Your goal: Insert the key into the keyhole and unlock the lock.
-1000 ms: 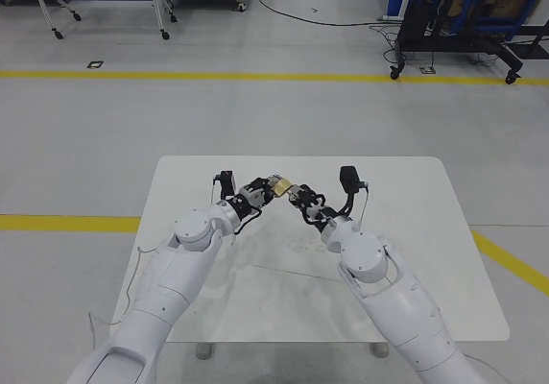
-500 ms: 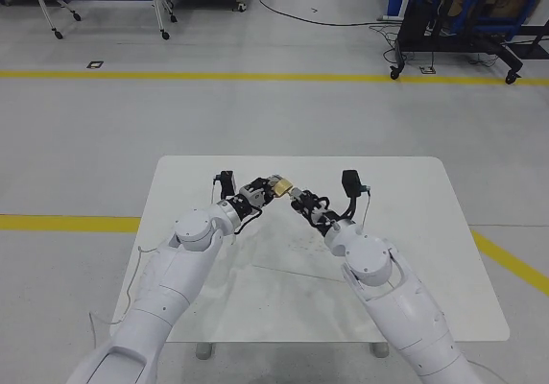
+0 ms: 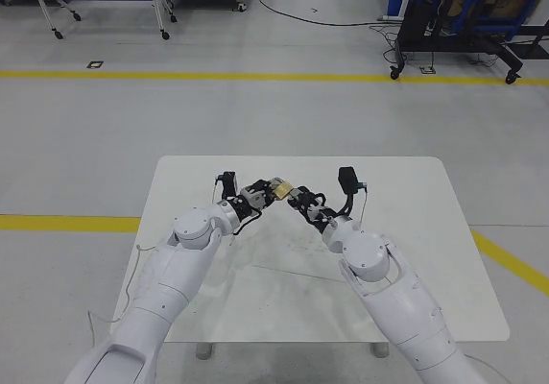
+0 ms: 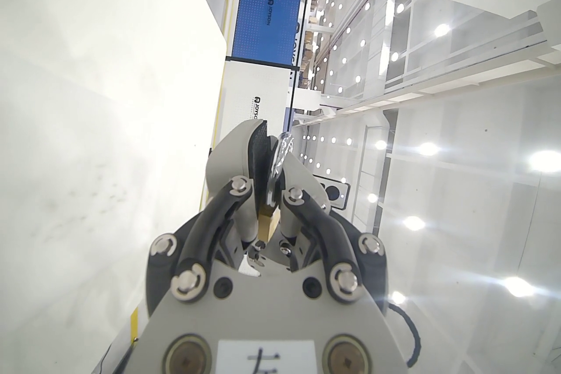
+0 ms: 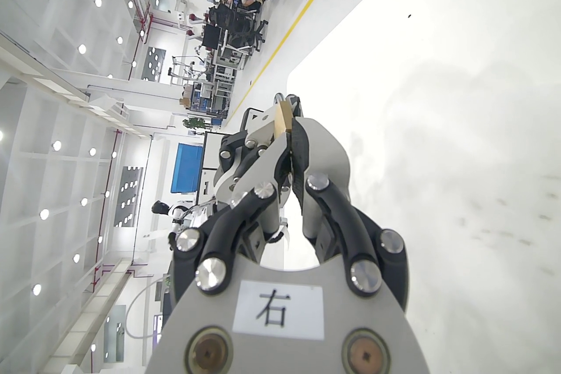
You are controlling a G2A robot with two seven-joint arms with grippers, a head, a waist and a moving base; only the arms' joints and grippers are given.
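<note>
- Gripping the brass lock (image 3: 278,189) by its body, the left end effector (image 4: 268,167) is clamped narrow, and the silver shackle (image 4: 280,152) pokes out past its fingertips.
- The lock is held over the white bench (image 3: 418,288), toward 12 o'clock from the bench's centre, between the two arms.
- At 4 o'clock from the lock in the top view, the right end effector (image 5: 287,143) is pinched narrow, its tips right up against the lock. What they pinch is hidden.

Bright even overhead light — flaring ceiling lamps (image 4: 543,161), glare-whitened table (image 4: 87,42)
</note>
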